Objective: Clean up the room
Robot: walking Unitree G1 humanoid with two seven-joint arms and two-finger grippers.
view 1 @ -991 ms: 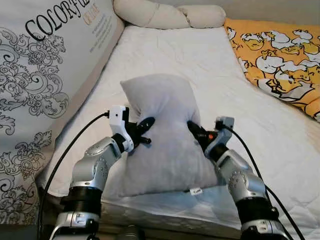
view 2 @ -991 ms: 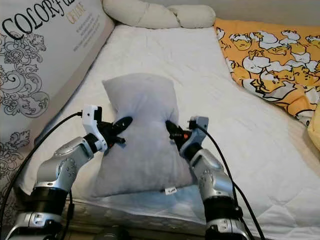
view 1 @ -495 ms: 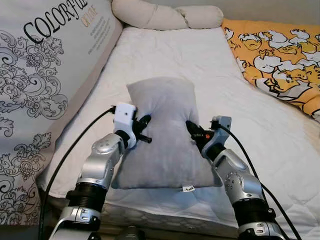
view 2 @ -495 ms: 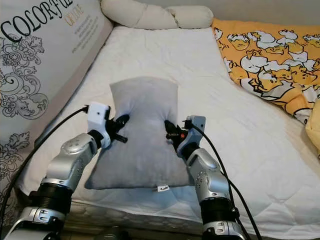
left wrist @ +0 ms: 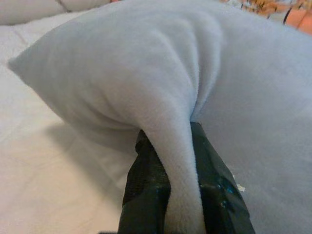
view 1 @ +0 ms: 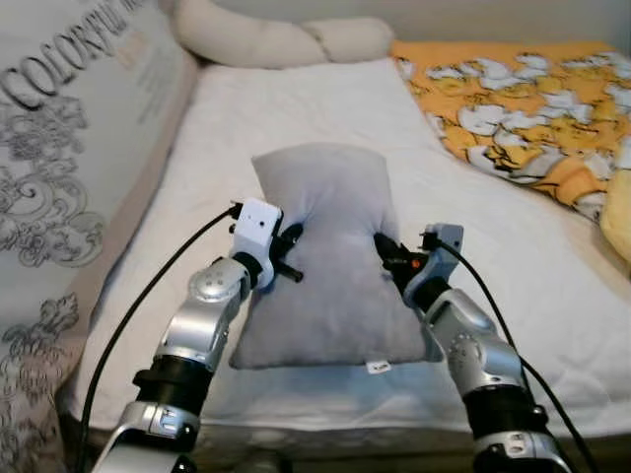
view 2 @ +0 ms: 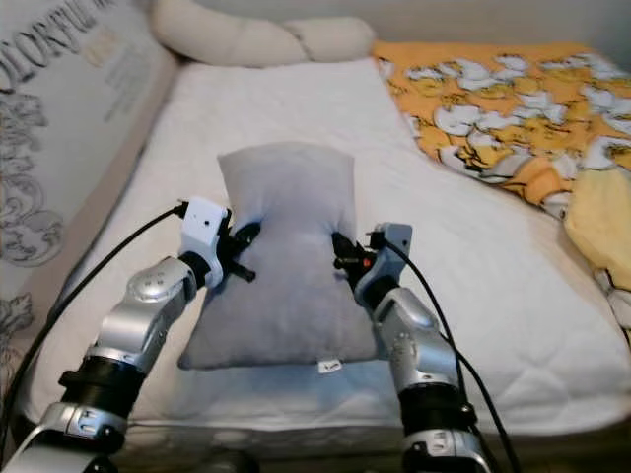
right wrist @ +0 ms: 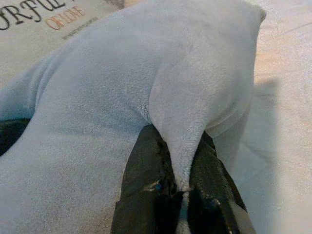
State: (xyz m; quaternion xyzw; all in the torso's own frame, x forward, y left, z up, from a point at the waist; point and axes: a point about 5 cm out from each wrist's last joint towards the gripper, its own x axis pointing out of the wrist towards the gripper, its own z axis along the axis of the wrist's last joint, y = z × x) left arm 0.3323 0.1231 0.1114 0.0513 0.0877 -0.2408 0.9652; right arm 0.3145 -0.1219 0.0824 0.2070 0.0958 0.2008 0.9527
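A grey pillow [view 1: 330, 261] is held lengthwise in the centre of the frame above a white mattress [view 1: 296, 108]. The left gripper [view 1: 289, 248] pinches a fold of its left side, and the right gripper [view 1: 387, 256] pinches a fold on its right. Raising both evenly would likely keep the pillow level. Open mattress stretches toward the upper frame; a patterned headboard [view 1: 69, 168] runs along the left edge, a yellow duck blanket [view 1: 513, 108] fills the upper right, and the mattress's near edge lies just below the pillow.
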